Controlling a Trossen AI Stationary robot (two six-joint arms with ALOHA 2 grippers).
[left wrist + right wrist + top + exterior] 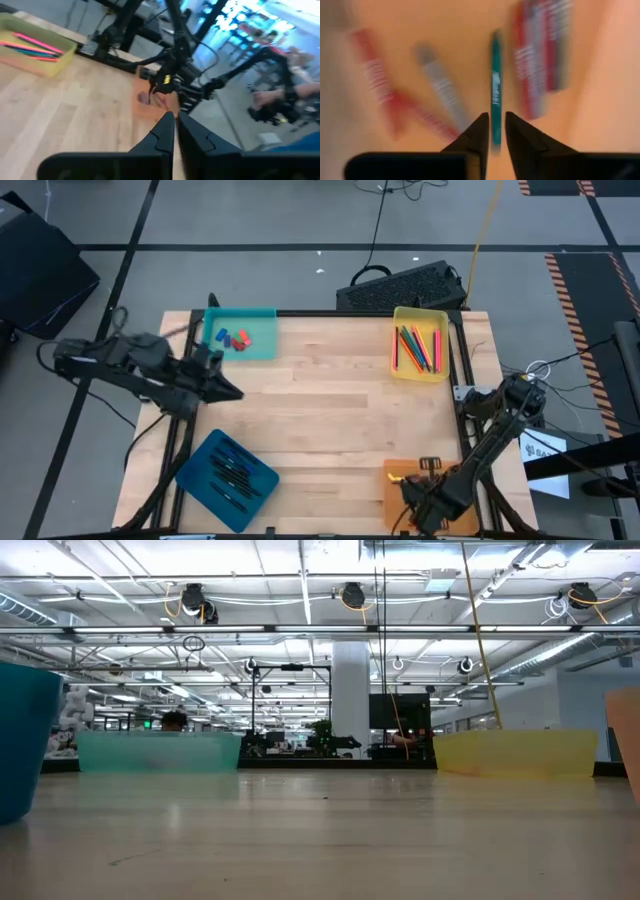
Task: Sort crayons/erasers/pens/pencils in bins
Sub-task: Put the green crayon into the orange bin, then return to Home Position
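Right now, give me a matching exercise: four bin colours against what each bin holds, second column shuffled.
Bins:
1. teal bin
2. yellow bin
3. dark blue bin
4. orange bin

Contents:
A. dark pens
B. crayons, with the right end effector just above them
C. small erasers
D. bright pencils

Pairs: 1-C, 2-D, 3-A, 4-B

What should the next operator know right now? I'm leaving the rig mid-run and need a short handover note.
Left gripper: shut, empty, beside the teal bin.
Right gripper: slightly open over the orange bin, a green stick between its fingertips, not gripped.
Erasers lie in teal, pencils in the yellow bin, pens in the blue bin, crayons in orange.
The table shows nothing loose; check that green stick.
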